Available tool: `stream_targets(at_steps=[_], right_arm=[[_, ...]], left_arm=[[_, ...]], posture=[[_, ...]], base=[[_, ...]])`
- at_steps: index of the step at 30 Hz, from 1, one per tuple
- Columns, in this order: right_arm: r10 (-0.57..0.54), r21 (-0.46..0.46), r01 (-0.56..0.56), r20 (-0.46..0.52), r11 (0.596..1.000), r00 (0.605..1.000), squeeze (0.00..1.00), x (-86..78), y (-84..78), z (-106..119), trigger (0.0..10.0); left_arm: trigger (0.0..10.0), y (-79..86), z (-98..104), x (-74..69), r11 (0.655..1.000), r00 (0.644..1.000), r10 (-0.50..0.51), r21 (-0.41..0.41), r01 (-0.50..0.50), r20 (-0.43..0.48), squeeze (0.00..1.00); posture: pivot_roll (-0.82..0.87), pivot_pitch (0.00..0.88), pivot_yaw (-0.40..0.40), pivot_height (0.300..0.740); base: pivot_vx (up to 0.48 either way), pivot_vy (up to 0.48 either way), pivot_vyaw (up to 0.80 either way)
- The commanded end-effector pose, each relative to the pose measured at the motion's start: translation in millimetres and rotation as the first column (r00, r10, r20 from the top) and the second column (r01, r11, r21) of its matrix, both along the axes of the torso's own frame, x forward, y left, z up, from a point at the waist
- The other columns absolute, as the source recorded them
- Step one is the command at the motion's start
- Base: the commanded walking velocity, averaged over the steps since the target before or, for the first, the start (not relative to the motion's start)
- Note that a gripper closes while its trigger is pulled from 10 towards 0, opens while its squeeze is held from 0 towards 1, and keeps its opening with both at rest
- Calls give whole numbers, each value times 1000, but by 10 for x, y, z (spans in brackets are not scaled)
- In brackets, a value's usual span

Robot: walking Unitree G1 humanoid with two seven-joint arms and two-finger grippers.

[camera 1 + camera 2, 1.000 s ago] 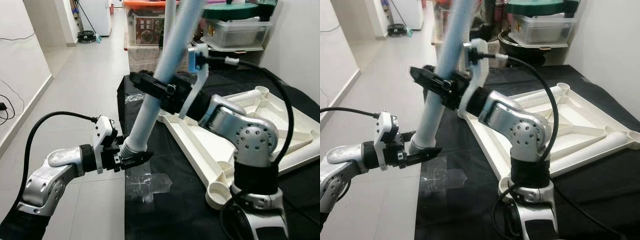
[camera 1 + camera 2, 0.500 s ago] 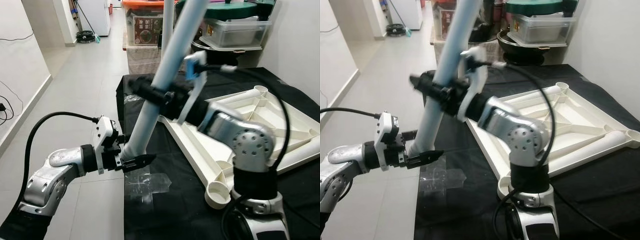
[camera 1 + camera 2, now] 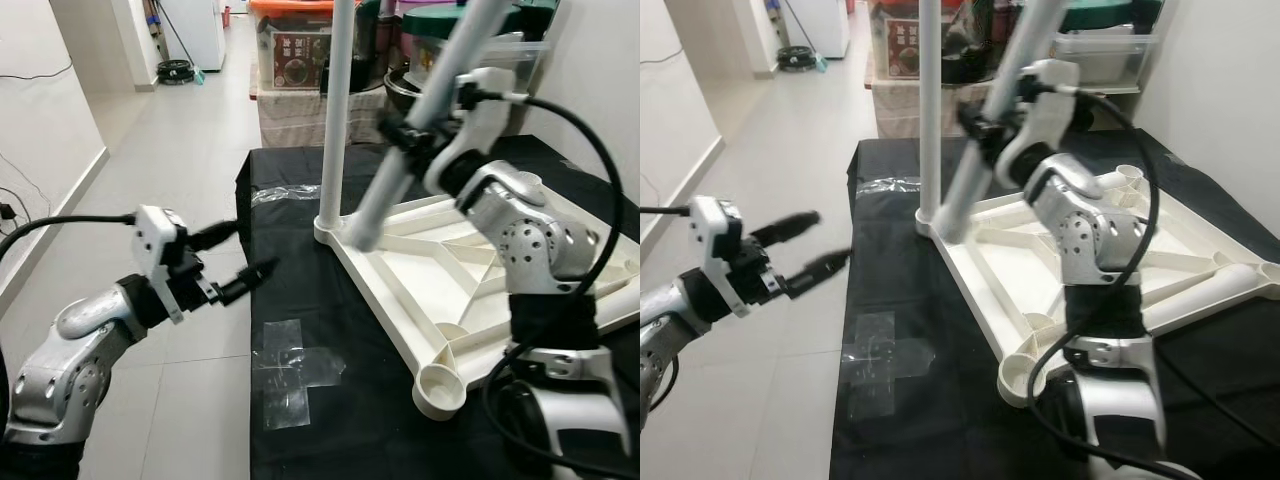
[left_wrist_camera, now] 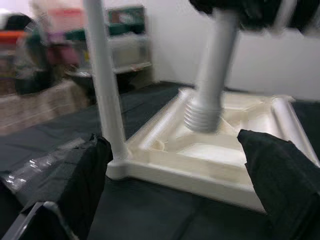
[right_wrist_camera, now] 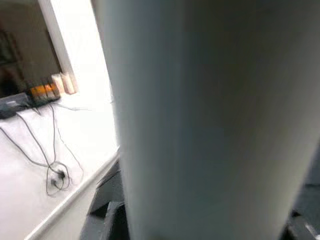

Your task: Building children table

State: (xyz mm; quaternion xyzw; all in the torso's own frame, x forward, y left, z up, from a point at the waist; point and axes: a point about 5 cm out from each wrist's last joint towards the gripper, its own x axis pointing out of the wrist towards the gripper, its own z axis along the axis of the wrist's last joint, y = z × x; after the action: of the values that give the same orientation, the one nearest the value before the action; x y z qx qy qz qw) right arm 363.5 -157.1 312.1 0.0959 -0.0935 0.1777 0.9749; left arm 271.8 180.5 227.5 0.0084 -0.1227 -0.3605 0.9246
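Tabletop (image 3: 470, 275), white plastic, flipped underside-up on the black-covered surface (image 3: 350, 420), ribs and corner sockets showing. One leg (image 3: 335, 110) already standing upright in the far-left corner socket. Second leg (image 3: 415, 130) gripped mid-shaft by the right tool (image 3: 405, 135), fingers clamped around it, tilted with its threaded end hanging just over the tabletop near that same corner, not touching as far as visible. Third leg (image 3: 1220, 290) lying flat across the right edge. Left tool (image 3: 235, 262) off the surface's left side, over the floor (image 3: 150, 150), fingers spread wide and holding nothing. Clear tape patch (image 3: 290, 365) stuck on the cloth up front. Storage bins (image 3: 300, 50) stacked behind.
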Motion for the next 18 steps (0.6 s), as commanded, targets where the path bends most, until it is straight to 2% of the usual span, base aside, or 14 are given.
stream_targets(at_steps=[1, 2, 4, 5, 8, 9, 10, 12, 13, 14, 17, 18], right_arm=[[-140, -28, 139, -51, 990, 989, 0, 50, -103, -130, 10000], [-140, -28, 139, -51, 990, 989, 0, 50, -103, -130, 10000], [-212, -21, 211, -128, 977, 969, 0, 63, -132, -262, 10000], [-213, 4, 216, -144, 976, 966, 0, 55, -104, -310, 10000], [-209, 23, 215, -148, 976, 967, 0, 48, -82, -335, 10000], [-137, 91, 148, -122, 985, 983, 0, -39, 84, -383, 10000], [-102, 119, 116, -122, 986, 987, 0, -76, 146, -402, 10000], [-102, 119, 116, -122, 986, 987, 0, -76, 146, -402, 10000], [-76, 153, 95, -127, 984, 989, 0, -119, 184, -411, 10000], [-64, 162, 82, -113, 983, 992, 0, -152, 197, -398, 10000], [-72, 91, 64, 85, 994, 994, 0, -306, 184, -263, 10000], [-63, 87, 53, 120, 995, 991, 0, -346, 182, -242, 10000]], left_arm=[[10000, 89, 21, -1, 983, 984, 177, -53, -176, 29, 0], [10000, 89, 21, -1, 983, 984, 177, -53, -176, 29, 0], [10000, 116, -30, -30, 953, 960, 281, -119, -280, -3, 0], [10000, 99, -98, -55, 942, 949, 313, -117, -315, -35, 0], [10000, 84, -144, -72, 936, 942, 330, -108, -334, -54, 0], [10000, 81, -287, -124, 902, 905, 409, -97, -421, -117, 0], [10000, 84, -332, -144, 885, 888, 436, -112, -452, -146, 0], [10000, 84, -332, -144, 885, 888, 436, -112, -452, -146, 0], [10000, 74, -381, -170, 866, 867, 470, -106, -489, -165, 0], [10000, 55, -408, -195, 856, 857, 485, -104, -506, -171, 0], [10000, -19, -474, -253, 849, 844, 504, -73, -523, -181, 0], [10000, -40, -483, -264, 851, 845, 506, -60, -522, -175, 0]], posture=[[33, 0, -46, 740], [33, 0, -46, 740], [40, 0, -48, 740], [45, 0, -48, 740], [45, 0, -48, 740], [42, 0, -36, 740], [42, 0, -36, 740], [42, 0, -36, 740], [43, 0, -38, 740], [43, 0, -38, 740], [44, 0, -41, 740], [44, 0, -41, 740]], base=[[0, 0, 0], [0, 0, 0], [0, 0, 0], [0, 0, 0], [0, 0, 0], [0, 0, 0], [0, 0, 0], [0, 0, 0], [0, 0, 0], [0, 0, 0], [0, 0, 0], [0, 0, 0]])
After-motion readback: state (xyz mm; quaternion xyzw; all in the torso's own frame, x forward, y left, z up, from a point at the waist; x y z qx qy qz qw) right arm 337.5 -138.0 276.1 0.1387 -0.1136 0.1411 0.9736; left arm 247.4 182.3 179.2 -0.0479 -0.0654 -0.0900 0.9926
